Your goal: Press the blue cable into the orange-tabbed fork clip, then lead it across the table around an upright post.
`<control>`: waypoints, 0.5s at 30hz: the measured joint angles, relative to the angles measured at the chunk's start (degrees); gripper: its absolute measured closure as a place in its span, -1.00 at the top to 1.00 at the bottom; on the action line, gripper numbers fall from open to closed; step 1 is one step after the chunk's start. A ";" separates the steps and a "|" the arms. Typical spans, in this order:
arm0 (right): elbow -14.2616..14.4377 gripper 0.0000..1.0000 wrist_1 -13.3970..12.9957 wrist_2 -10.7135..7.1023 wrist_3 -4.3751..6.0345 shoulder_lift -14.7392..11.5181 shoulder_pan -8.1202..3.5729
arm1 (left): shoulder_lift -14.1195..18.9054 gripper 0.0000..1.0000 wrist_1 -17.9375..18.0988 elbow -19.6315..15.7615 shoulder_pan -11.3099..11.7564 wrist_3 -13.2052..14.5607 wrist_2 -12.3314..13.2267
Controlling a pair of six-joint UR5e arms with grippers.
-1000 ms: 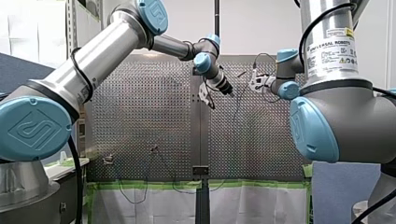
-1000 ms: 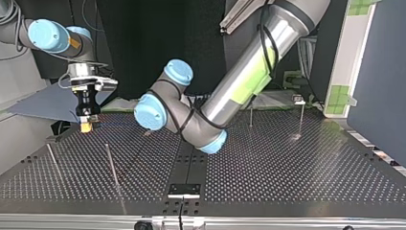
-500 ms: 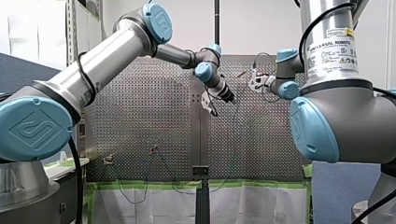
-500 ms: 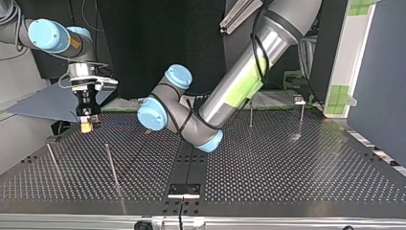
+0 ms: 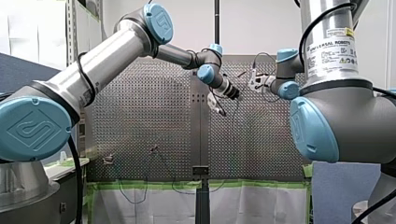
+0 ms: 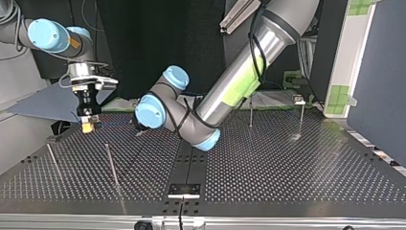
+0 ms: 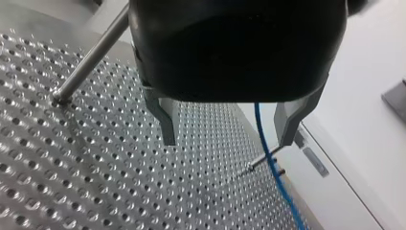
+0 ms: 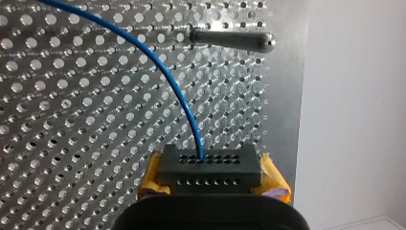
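- cable (image 8: pixel 197 139): bright blue
- surface (image 8: pixel 72 120): silvery metal, dotted all over with rows of small holes
- my right pincer (image 8: pixel 210 167): dark grey tips, yellow pads (image 8: pixel 273 177)
- my left pincer (image 7: pixel 227 139): black body, grey metal fingers (image 7: pixel 163 120)
- arm tubes (image 5: pixel 107 51): silver; joint caps (image 5: pixel 35 128): pale blue

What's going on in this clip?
Two arms are working a blue cable over the perforated table. My right gripper, with yellow pads, clamps the cable at the top view's left. My left gripper hovers nearby with its metal fingers open, and the cable passes between them ungripped. The cable arcs free past a post, not around it.
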 joint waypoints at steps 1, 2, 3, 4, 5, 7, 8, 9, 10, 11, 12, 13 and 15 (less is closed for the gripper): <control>0.00 -1.00 -0.02 -0.02 0.02 0.01 -0.04 | -0.02 1.00 -0.08 0.01 -0.04 -0.19 0.09; -0.01 -1.00 -0.02 -0.03 0.03 0.02 -0.07 | -0.04 1.00 -0.31 0.00 -0.08 -0.34 0.17; 0.00 -1.00 -0.02 -0.04 0.04 0.02 -0.07 | -0.03 1.00 -0.50 0.00 -0.11 -0.40 0.22; 0.00 -1.00 -0.03 -0.05 0.04 0.03 -0.06 | -0.02 1.00 -0.66 0.00 -0.15 -0.44 0.24; 0.00 -1.00 -0.03 -0.07 0.05 0.02 -0.05 | -0.03 1.00 -0.83 0.00 -0.21 -0.47 0.26; 0.00 -1.00 -0.03 -0.08 0.06 0.02 -0.06 | -0.02 1.00 -0.94 0.00 -0.31 -0.48 0.28; 0.00 -1.00 -0.03 -0.10 0.06 0.02 -0.06 | -0.02 1.00 -0.96 0.00 -0.36 -0.51 0.28; 0.00 -1.00 -0.03 -0.11 0.06 0.03 -0.06 | -0.02 1.00 -0.96 0.00 -0.40 -0.53 0.28; 0.00 -1.00 -0.03 -0.12 0.06 0.02 -0.06 | -0.03 1.00 -0.96 0.00 -0.41 -0.55 0.26; 0.00 -1.00 -0.03 -0.13 0.06 0.01 -0.05 | -0.03 1.00 -0.95 0.00 -0.44 -0.58 0.25; 0.00 -1.00 -0.03 -0.15 0.06 0.01 -0.05 | -0.04 1.00 -0.93 0.00 -0.48 -0.62 0.24; 0.00 -1.00 -0.03 -0.21 0.06 0.01 -0.05 | -0.04 1.00 -0.92 0.01 -0.54 -0.69 0.23; 0.00 -1.00 -0.04 -0.37 0.06 0.00 -0.05 | -0.06 1.00 -0.89 -0.01 -0.68 -1.00 0.19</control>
